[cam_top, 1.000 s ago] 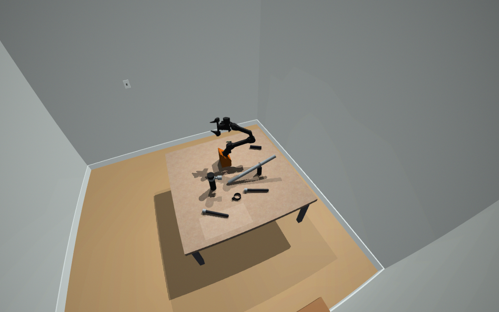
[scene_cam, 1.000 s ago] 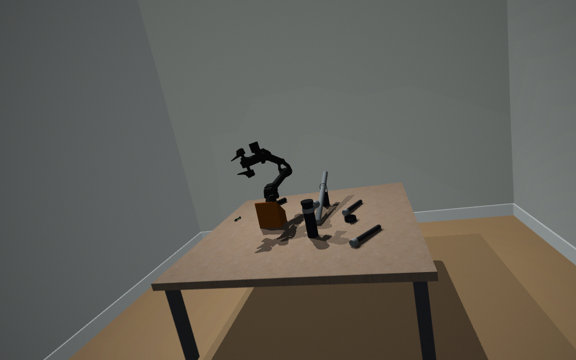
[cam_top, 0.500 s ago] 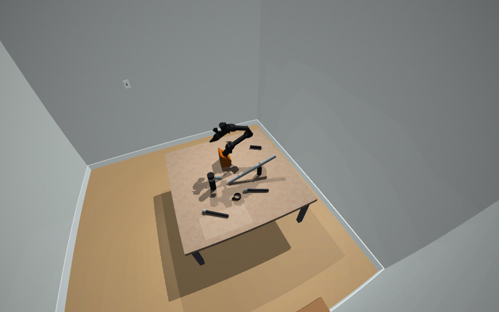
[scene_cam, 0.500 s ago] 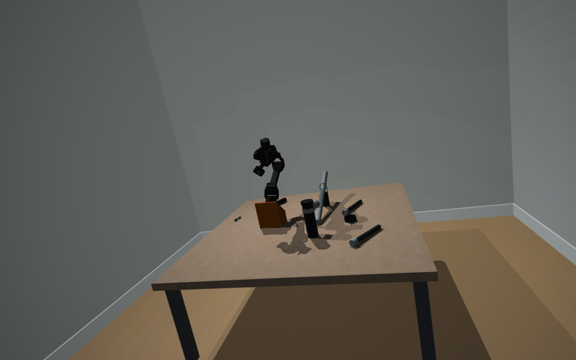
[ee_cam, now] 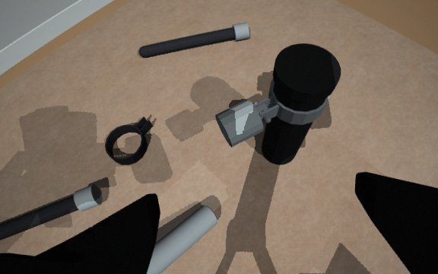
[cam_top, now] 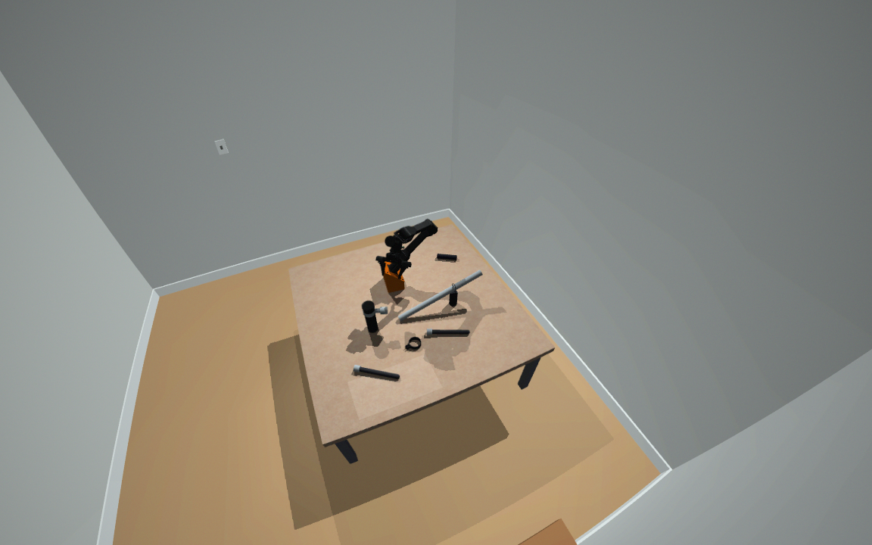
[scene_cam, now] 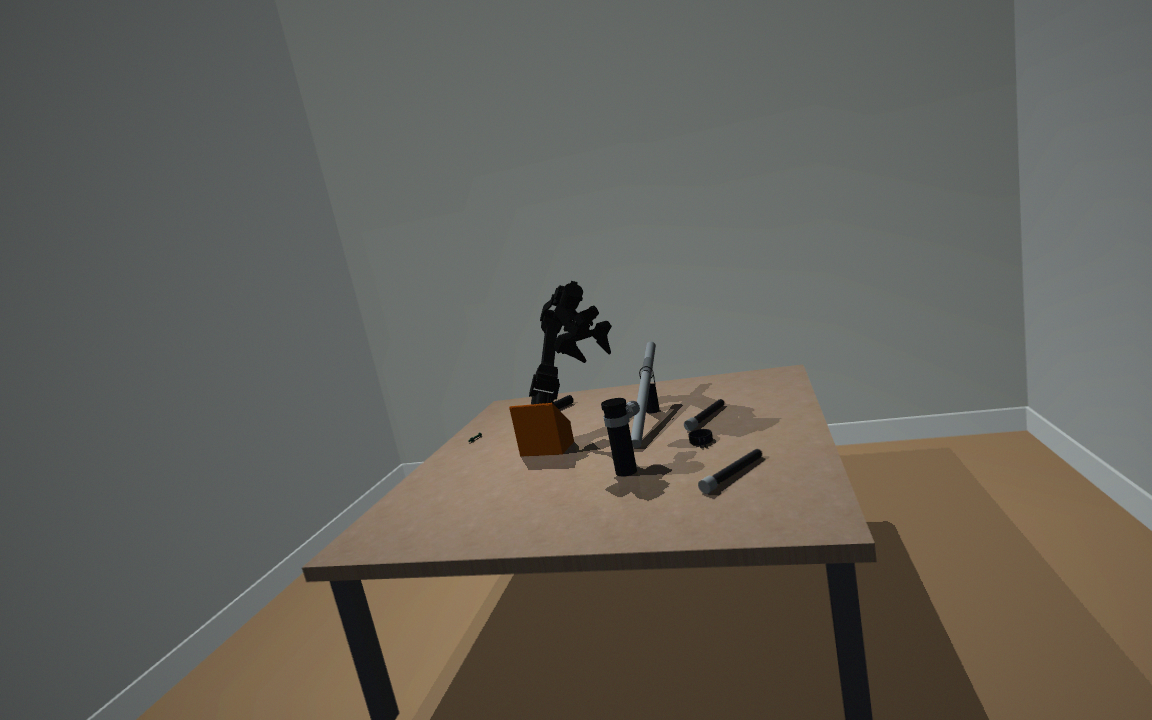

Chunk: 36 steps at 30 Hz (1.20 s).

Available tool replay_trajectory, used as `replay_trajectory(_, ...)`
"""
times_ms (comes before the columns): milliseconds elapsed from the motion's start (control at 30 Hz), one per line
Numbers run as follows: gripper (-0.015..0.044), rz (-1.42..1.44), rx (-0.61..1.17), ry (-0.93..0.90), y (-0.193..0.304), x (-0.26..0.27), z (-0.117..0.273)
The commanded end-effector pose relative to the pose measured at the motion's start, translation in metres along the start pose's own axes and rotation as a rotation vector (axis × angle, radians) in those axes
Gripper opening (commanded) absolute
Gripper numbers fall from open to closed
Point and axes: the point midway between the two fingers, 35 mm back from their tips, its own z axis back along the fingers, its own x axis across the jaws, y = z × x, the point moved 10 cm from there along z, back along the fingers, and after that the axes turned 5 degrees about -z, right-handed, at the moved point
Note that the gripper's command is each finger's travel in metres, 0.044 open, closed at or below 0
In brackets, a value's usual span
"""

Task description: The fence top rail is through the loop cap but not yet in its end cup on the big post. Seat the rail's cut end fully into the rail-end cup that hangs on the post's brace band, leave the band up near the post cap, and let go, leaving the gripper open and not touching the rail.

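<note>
The grey rail [cam_top: 425, 302] [scene_cam: 643, 402] [ee_cam: 185, 240] slopes through the loop cap on the small black post [cam_top: 453, 298] [scene_cam: 652, 400]. Its lower end appears to rest on the table, apart from the cup. The big black post [cam_top: 372, 322] [scene_cam: 622, 452] [ee_cam: 285, 141] stands upright. Its grey brace band [ee_cam: 299, 115] sits just under the post cap [ee_cam: 306, 68]. The grey rail-end cup [cam_top: 381, 310] [ee_cam: 240, 123] hangs from the band, its mouth empty. My gripper [scene_cam: 596, 355] [ee_cam: 258, 193] is open and empty, above the table, not touching the rail. Its left finger hides part of the rail in the wrist view.
Two black tubes with grey ends [cam_top: 378, 373] [cam_top: 449, 332] and a loose black ring [cam_top: 413, 347] [ee_cam: 126, 125] lie on the table [cam_top: 513, 331]. A short black tube [cam_top: 446, 257] lies at the back. The orange arm base [cam_top: 394, 281] [scene_cam: 540, 431] stands near the big post.
</note>
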Motion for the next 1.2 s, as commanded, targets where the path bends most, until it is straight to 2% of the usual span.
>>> replay_trajectory(0, 0.0440, 0.438, 0.187, -0.282, 0.004, 0.045, -0.034)
replay_trajectory(133, 0.0440, 0.617, 0.242, -0.433, 0.010, 0.065, -0.049)
replay_trajectory(533, 0.0440, 0.663, 0.231, -0.435, 0.007, 0.063, -0.052)
replay_trajectory(667, 0.0440, 0.914, 0.172, -0.429, -0.008, 0.048, -0.068)
replay_trajectory(1000, 0.0440, 1.815, 0.019, -0.364, -0.049, -0.017, -0.126)
replay_trajectory(1167, 0.0440, 1.875, 0.013, -0.359, -0.051, -0.022, -0.130)
